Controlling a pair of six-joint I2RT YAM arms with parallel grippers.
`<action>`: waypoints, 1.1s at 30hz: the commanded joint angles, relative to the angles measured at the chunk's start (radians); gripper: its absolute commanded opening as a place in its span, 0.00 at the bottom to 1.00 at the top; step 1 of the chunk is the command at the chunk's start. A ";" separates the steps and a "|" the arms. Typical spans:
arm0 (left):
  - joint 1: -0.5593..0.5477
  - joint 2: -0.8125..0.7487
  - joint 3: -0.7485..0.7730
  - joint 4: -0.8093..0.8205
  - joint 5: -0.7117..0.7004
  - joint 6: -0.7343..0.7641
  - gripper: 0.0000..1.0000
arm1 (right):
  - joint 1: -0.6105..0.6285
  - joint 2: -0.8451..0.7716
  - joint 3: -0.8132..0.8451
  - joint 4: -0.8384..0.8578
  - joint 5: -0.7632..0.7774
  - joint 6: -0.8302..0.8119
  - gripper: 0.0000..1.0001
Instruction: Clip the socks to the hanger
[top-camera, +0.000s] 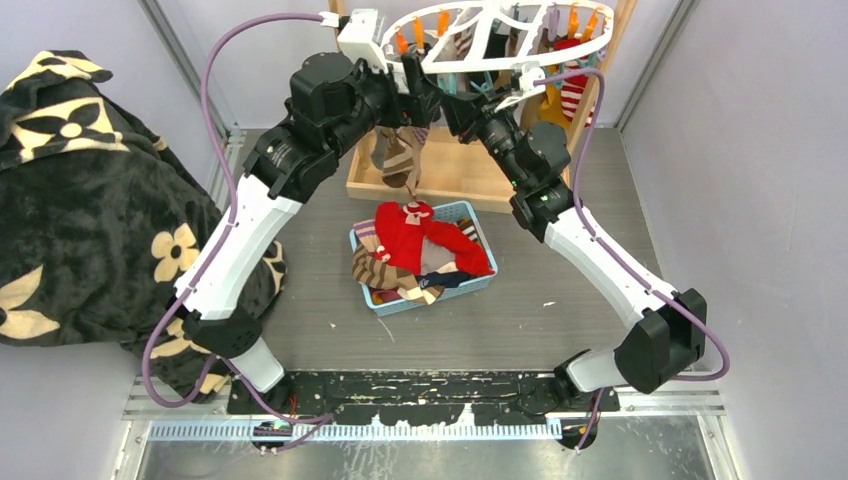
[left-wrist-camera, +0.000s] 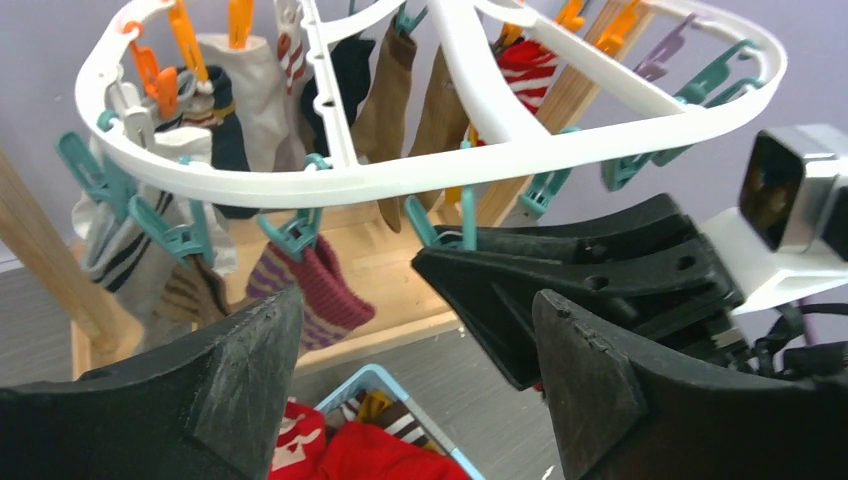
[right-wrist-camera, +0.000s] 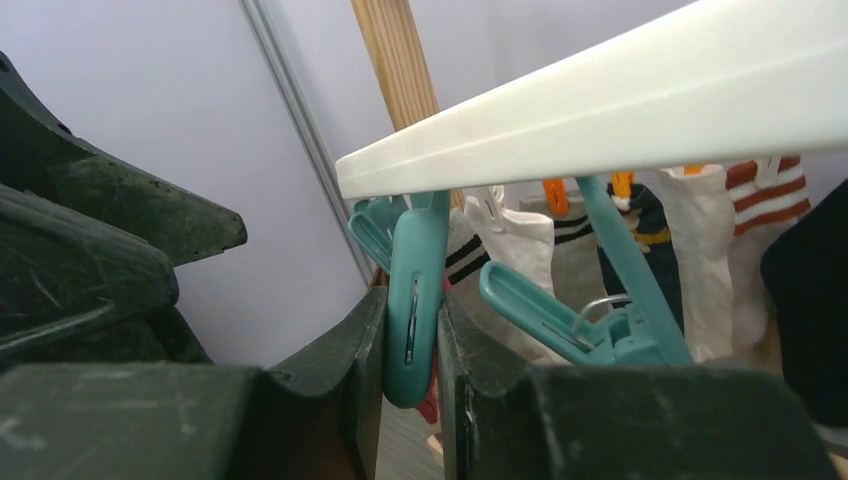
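Nine o'clock, top view: black floral blanket (top-camera: 80, 200), not part of the job. My left jaws stand wide, nothing between them, just below the hanger (left-wrist-camera: 420, 178) rim at twelve o'clock. Socks (left-wrist-camera: 385, 100) already hang from many clips there, and a striped sock (left-wrist-camera: 322, 292) sits in a teal one. Worktop centre: the blue basket (top-camera: 452, 208) holds more, red and striped, so I judge the job partway done. My right jaws are narrow, pinching a teal clip (right-wrist-camera: 415, 300) under the rim. No legible brand or writing.
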 joint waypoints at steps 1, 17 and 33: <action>-0.005 0.022 0.094 0.012 0.033 -0.072 0.85 | 0.060 0.006 0.080 0.003 -0.050 -0.043 0.22; 0.052 0.162 0.249 -0.015 0.144 -0.291 0.80 | 0.074 0.029 0.118 -0.007 -0.064 -0.040 0.22; 0.105 0.242 0.317 -0.021 0.256 -0.382 0.57 | 0.073 0.044 0.123 0.001 -0.087 -0.029 0.22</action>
